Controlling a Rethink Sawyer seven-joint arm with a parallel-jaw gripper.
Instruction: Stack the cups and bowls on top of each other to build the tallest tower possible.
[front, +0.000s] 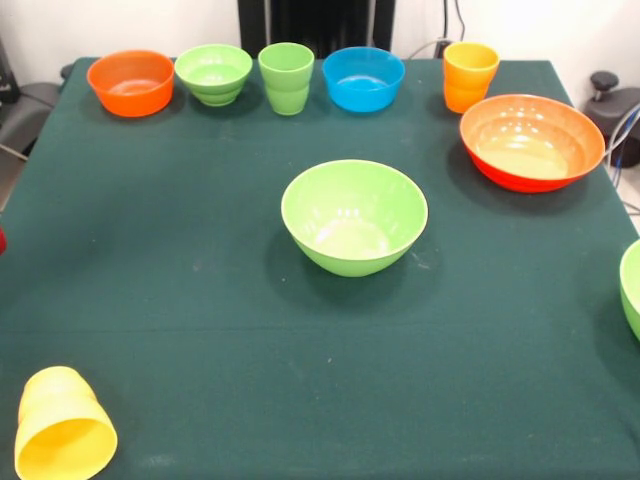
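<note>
A large light green bowl stands upright in the middle of the table. Along the far edge stand a small orange bowl, a small light green bowl, a light green cup, a small blue bowl and an orange-yellow cup. A large orange-red bowl sits at the right. Another light green bowl is cut off by the right edge. A yellow cup lies on its side at the near left, mouth toward the camera. No gripper shows.
The dark green cloth covers the whole table. A small red object peeks in at the left edge. Cables and black equipment sit beyond the table's right side.
</note>
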